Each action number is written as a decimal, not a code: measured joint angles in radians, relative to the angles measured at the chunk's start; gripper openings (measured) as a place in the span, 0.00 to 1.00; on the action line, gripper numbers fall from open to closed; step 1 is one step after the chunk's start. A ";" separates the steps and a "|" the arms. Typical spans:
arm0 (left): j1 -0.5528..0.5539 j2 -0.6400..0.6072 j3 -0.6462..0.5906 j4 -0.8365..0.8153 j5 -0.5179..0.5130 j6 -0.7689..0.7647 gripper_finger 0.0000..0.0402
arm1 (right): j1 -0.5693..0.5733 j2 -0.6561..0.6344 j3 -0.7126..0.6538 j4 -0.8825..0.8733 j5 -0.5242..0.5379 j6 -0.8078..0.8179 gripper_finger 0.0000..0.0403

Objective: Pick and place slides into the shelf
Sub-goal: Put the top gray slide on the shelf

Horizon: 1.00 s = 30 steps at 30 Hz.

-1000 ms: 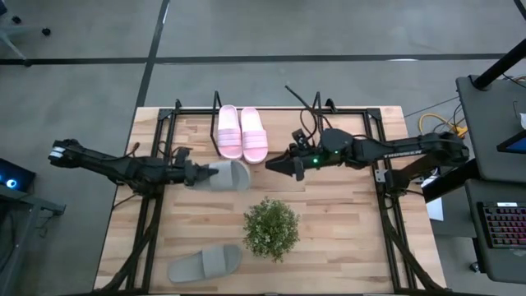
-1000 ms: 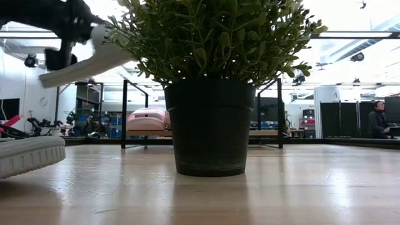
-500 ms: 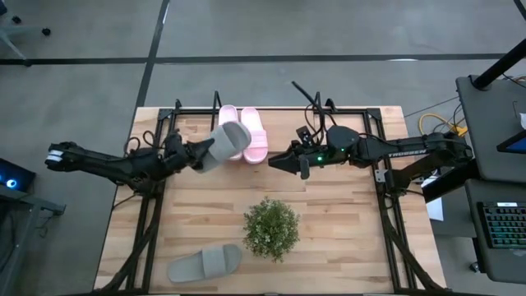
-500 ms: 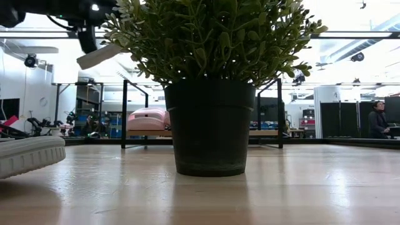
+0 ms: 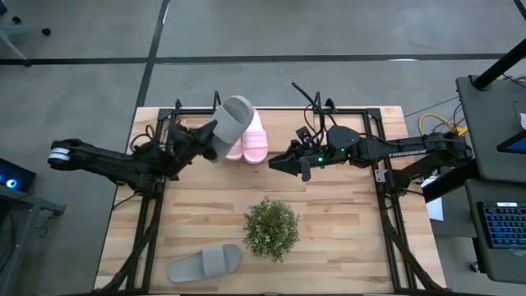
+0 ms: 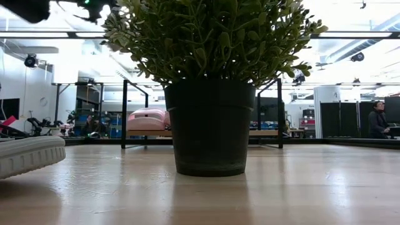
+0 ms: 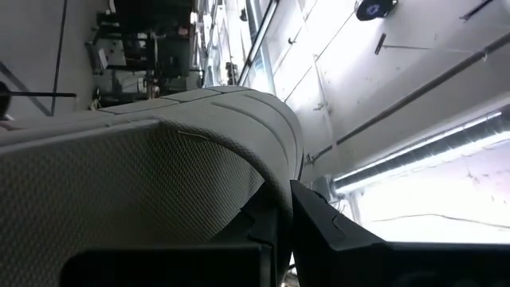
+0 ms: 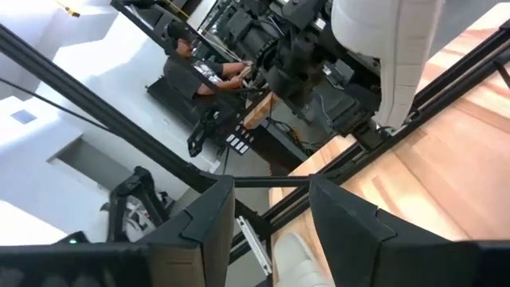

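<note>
My left gripper (image 5: 205, 138) is shut on a grey slide (image 5: 231, 123), held in the air over the two pale pink slides (image 5: 246, 138). Those pink slides lie side by side, soles down, on the shelf (image 5: 216, 105) at the table's far edge. The low view shows them on the shelf board (image 6: 147, 119) behind the plant. A second grey slide (image 5: 205, 263) lies flat near the table's near edge. My right gripper (image 5: 283, 163) hovers open just right of the pink slides, touching nothing. My left gripper pinches the grey slide's wide strap at its edge (image 7: 275, 171), one finger (image 7: 259, 231) under the strap and one (image 7: 323, 223) outside it. It comes from the table's left. The slide is lifted clear and tipped up, its far end (image 5: 240, 107) pointing to the far edge.
A bushy green plant in a dark pot (image 5: 271, 228) stands in the middle of the table, near side. Black frame rails (image 5: 148, 222) run along the table's left and right sides. A person (image 6: 377, 120) stands far off in the room behind.
My left gripper has carried the grey slide up and toward the far edge, from beside the pink slides to over them. The slide has swung from lying across the table to pointing at the shelf, and has risen out of the low view. My right arm has kept still.
</note>
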<state>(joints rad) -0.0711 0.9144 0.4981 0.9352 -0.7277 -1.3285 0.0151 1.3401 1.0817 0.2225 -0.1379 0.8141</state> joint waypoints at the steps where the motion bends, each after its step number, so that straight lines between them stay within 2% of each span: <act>1: 0.000 0.021 0.025 0.000 -0.008 0.000 0.00 | 0.000 0.001 0.000 0.000 0.000 -0.004 0.39; 13: 0.005 0.251 0.328 -0.001 -0.011 0.002 0.00 | -0.016 0.002 0.000 -0.007 0.019 -0.034 0.55; 20: 0.005 0.357 0.419 -0.001 -0.024 -0.063 0.00 | -0.020 0.002 0.000 -0.023 0.126 -0.105 0.61; 30: 0.013 0.421 0.488 0.001 -0.034 -0.104 0.00 | -0.025 0.002 -0.001 -0.098 0.216 -0.140 0.61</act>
<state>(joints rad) -0.0578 1.3350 0.9863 0.9366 -0.7621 -1.4326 -0.0097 1.3426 1.0805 0.1244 0.0782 0.6745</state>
